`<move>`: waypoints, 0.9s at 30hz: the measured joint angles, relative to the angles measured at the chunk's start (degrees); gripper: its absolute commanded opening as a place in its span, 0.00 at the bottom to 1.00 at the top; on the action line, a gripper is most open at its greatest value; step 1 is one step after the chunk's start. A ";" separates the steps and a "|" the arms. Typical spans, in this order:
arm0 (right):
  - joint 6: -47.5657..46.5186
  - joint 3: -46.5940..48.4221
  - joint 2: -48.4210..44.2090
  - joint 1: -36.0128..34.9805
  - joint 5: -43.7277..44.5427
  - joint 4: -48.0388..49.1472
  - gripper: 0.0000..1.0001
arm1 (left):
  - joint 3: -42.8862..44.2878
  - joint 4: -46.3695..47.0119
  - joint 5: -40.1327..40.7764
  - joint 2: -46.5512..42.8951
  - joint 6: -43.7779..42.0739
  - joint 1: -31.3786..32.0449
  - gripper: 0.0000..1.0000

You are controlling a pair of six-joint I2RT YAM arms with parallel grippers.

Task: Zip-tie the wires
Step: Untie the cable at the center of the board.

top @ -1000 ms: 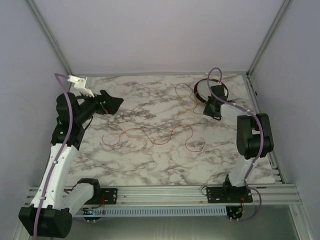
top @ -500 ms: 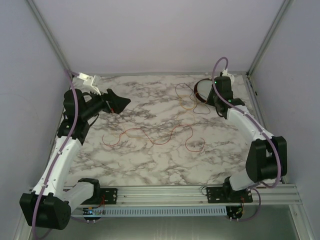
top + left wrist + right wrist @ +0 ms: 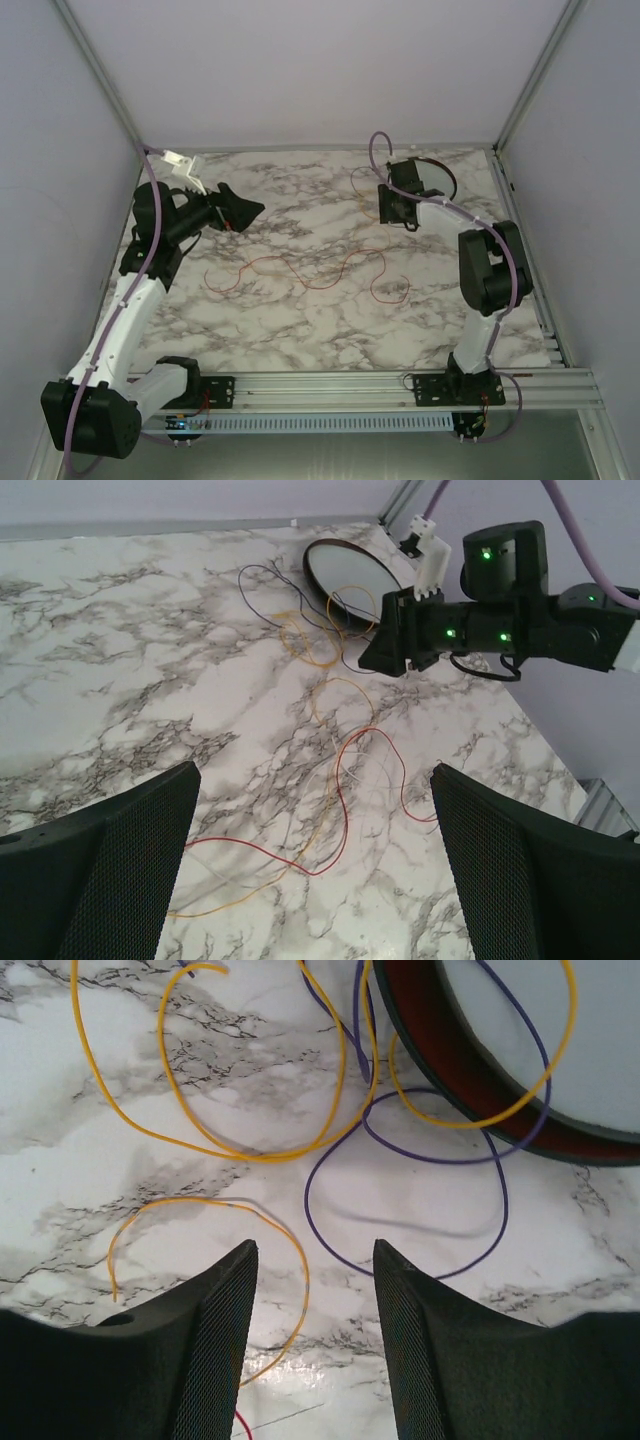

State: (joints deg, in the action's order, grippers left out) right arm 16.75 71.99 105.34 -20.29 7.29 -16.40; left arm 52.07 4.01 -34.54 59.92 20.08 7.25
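The wires lie loose on the marble table. A long red wire (image 3: 300, 270) snakes across the middle and also shows in the left wrist view (image 3: 340, 800). Yellow loops (image 3: 250, 1155), an orange loop (image 3: 200, 1200) and a purple wire (image 3: 400, 1155) lie beside the dish. My left gripper (image 3: 238, 210) is open and empty, held above the table's left side with its jaws wide apart (image 3: 315, 880). My right gripper (image 3: 395, 205) is open and empty, low over the orange and purple loops (image 3: 314, 1260), touching neither.
A dark-rimmed round white dish (image 3: 452, 178) stands at the back right, partly under the right arm; it also shows in the right wrist view (image 3: 520, 1040), with yellow and purple wire draped over it. A thin pale strand (image 3: 340, 765) lies among the red and yellow wires.
My right arm has swung left from over the dish to the wire loops beside it. My left gripper has shifted slightly right and stays open.
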 measured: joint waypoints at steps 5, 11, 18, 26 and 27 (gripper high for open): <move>-3.17 3.21 3.76 0.00 -0.83 -1.09 0.51 | -0.59 0.02 -0.15 0.00 0.02 0.00 1.00; -5.66 4.17 5.40 0.00 -1.16 -3.23 0.51 | -0.61 0.04 -0.37 0.07 0.07 0.11 1.00; -6.97 4.72 7.34 0.26 -1.68 -6.40 0.39 | -0.61 0.07 -1.09 0.79 0.15 0.90 1.00; -7.63 4.81 7.69 0.76 -2.03 -9.03 0.11 | -0.61 0.07 -1.22 1.33 0.15 2.05 1.00; -7.78 4.81 7.69 0.81 -2.03 -9.35 0.06 | -0.61 0.09 -1.22 1.44 0.15 2.21 1.00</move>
State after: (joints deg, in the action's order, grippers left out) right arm 8.97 76.79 113.03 -19.49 5.26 -25.76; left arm 51.46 4.10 -35.77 61.36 20.23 9.45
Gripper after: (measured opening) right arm 0.173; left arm 0.997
